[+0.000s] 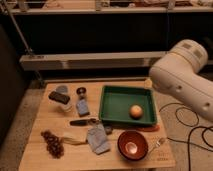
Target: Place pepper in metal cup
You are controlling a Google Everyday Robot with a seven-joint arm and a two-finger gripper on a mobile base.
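The pepper (pixel 149 128) is a slim orange-red chili lying on the wooden table just in front of the green tray's front right corner. The metal cup (pixel 81 91) is small, dark and round, and stands upright at the table's back left, left of the tray. Only the arm's large white body (pixel 182 75) shows, at the right edge above the table. The gripper is out of view, so its place relative to the pepper and the cup does not show.
A green tray (pixel 115 116) holds a round orange fruit (pixel 135 111). A red-brown bowl (pixel 132 145) stands at the front, a fork (pixel 159 143) beside it. Dark grapes (pixel 52 143), a grey cloth (pixel 97 138), a blue packet (pixel 82 107) and a dark block (pixel 59 97) lie at the left. Cables run on the floor at the right.
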